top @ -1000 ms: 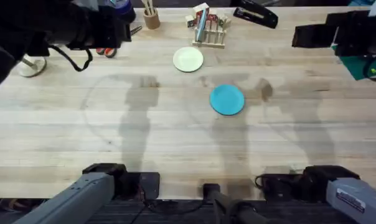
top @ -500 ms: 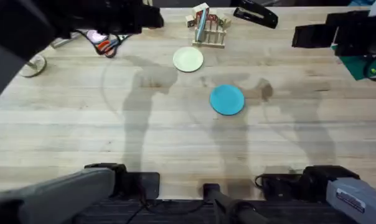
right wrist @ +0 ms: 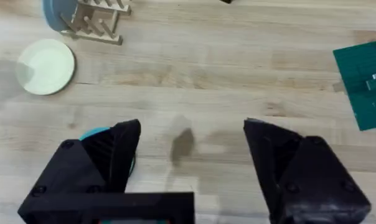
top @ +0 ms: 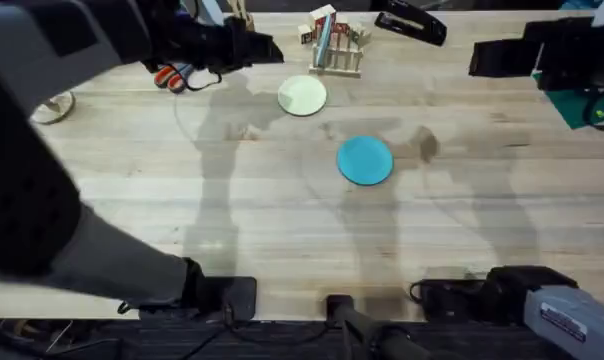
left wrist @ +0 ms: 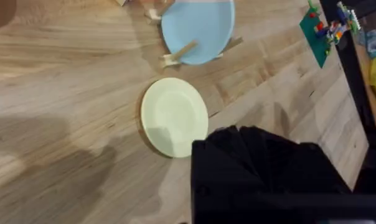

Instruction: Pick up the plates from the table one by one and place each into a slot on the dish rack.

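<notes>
The left end effector (top: pixel 267 48) (finger gap unclear) hovers just beside the round cream plate (top: pixel 302 96) on the wood-grain desk (top: pixel 282 220); the right end effector (right wrist: pixel 191 165) gapes apart, turquoise disc (top: pixel 365 160) nearby, pegged wooden rack (top: pixel 336 50) beyond.

we see the table (top: pixel 282 200) in pale wood grain, laid in light planks with soft grey shadows across it. one plate (top: pixel 302 96) is cream, a pale yellow, plain and unpatterned; the other plate (top: pixel 365 160) is flat turquoise blue. the dish rack (top: pixel 335 50) is light natural wood, and a pale blue plate (left wrist: pixel 197 28) stands in it. the right gripper (right wrist: pixel 191 158) has black fingers, and the left gripper (top: pixel 267 48) is black too. at the far right edge lies a green board (right wrist: pixel 365 87) dotted with small red and yellow pieces.
</notes>
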Available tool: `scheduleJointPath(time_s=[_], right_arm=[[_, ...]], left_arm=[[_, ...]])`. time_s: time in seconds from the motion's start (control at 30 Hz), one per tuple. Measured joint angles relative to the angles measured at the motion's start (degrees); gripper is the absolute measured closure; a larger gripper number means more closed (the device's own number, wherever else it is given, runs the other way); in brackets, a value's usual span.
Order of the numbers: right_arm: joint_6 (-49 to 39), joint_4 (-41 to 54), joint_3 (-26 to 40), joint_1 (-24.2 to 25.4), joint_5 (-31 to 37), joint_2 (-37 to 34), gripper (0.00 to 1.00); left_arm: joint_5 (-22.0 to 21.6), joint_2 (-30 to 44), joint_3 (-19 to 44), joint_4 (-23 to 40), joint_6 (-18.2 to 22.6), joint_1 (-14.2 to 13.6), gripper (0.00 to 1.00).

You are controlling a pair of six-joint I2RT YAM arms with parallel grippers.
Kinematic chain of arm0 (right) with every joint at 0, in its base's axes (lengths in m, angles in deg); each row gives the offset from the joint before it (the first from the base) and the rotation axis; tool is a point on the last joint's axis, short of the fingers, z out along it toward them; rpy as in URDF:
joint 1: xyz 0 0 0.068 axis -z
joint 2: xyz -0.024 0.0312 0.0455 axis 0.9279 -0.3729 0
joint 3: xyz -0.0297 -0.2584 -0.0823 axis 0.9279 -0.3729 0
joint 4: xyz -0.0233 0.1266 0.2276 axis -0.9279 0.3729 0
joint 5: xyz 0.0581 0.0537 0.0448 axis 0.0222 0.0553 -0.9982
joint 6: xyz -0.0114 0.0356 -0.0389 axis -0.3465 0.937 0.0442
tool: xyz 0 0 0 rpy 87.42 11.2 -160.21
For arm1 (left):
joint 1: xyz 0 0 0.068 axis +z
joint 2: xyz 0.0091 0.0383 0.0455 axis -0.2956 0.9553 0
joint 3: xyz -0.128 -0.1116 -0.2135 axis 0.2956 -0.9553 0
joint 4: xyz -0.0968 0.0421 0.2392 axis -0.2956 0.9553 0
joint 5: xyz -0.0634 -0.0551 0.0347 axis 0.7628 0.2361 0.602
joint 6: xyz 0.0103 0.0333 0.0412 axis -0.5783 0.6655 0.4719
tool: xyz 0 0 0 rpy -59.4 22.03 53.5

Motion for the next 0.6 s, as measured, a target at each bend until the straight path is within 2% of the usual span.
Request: scheduleJointPath(time_s=[0.3,0.6], right_arm=[[0.0,0.0,0.0,0.0,0.0,0.0,0.005],[0.0,0.0,0.0,0.0,0.0,0.0,0.006]], left_arm=[[4.3,9.0,0.0,-5.3,-0.8,0.2,0.961],[5.1,14.5,0.0,-6.4,-1.4,0.2,0.961]])
